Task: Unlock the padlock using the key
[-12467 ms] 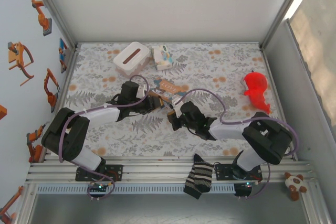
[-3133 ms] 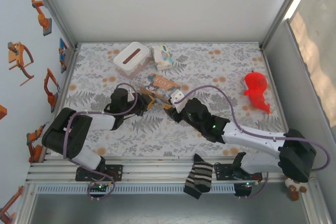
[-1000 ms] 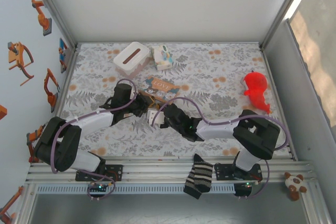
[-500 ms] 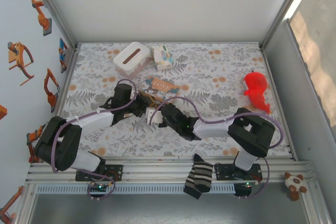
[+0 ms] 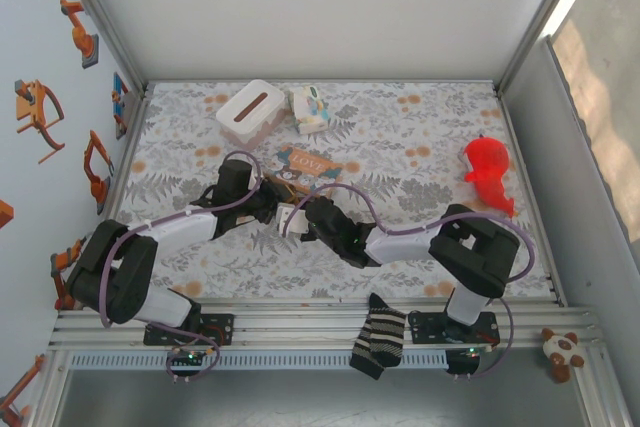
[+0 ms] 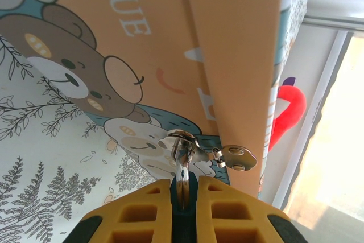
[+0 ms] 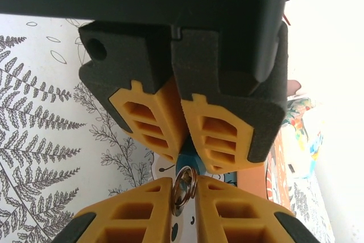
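The padlock (image 6: 184,209) is a small dark-blue lump, and my left gripper (image 6: 183,181) is shut on it. Its silver shackle (image 6: 182,160) runs up through the metal hasp (image 6: 238,157) of the cartoon-printed box (image 6: 170,44). In the right wrist view the padlock (image 7: 187,157) peeks out between the left gripper's yellow fingers (image 7: 153,123). Just below it, my right gripper (image 7: 183,181) is closing on the key's silver ring (image 7: 183,189); the key blade is hidden. From above, the left gripper (image 5: 268,209) and right gripper (image 5: 296,219) meet tip to tip beside the box (image 5: 305,164).
A white tissue box (image 5: 250,112) and a small colourful carton (image 5: 310,109) stand at the back left. A red toy (image 5: 487,175) lies at the right. A striped sock (image 5: 378,337) hangs over the front rail between the arm bases.
My right gripper has crept left toward the left gripper and its fingers are now closing on the key ring. The left gripper has closed on the padlock.
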Controlling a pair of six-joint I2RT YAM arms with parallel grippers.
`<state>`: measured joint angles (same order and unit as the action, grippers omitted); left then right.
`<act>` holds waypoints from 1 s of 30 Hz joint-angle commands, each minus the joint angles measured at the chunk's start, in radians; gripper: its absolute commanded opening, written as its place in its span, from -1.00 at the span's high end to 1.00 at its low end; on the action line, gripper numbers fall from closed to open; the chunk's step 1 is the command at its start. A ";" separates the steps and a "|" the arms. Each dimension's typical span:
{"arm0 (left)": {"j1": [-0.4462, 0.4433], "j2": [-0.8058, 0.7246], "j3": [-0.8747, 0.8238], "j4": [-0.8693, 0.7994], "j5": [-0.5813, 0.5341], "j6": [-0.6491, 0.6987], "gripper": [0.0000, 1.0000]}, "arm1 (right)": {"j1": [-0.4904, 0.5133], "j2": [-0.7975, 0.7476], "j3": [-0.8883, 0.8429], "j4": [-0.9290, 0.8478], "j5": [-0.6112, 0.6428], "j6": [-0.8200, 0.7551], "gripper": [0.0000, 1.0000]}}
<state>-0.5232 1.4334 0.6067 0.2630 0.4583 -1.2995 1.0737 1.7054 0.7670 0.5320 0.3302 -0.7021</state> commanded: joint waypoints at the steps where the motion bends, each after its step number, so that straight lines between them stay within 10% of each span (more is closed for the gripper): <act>1: -0.006 0.005 0.024 0.044 0.023 -0.011 1.00 | -0.006 0.017 0.029 0.040 0.028 0.030 0.70; 14: -0.008 0.012 0.024 0.055 0.026 -0.017 1.00 | -0.005 0.018 0.009 0.065 0.097 0.101 1.00; 30: -0.010 0.016 0.015 0.062 0.013 -0.025 1.00 | -0.005 0.000 0.000 0.118 0.124 0.593 1.00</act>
<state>-0.5232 1.4452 0.6075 0.3260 0.4496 -1.3251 1.0771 1.7164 0.7670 0.5755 0.3985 -0.2871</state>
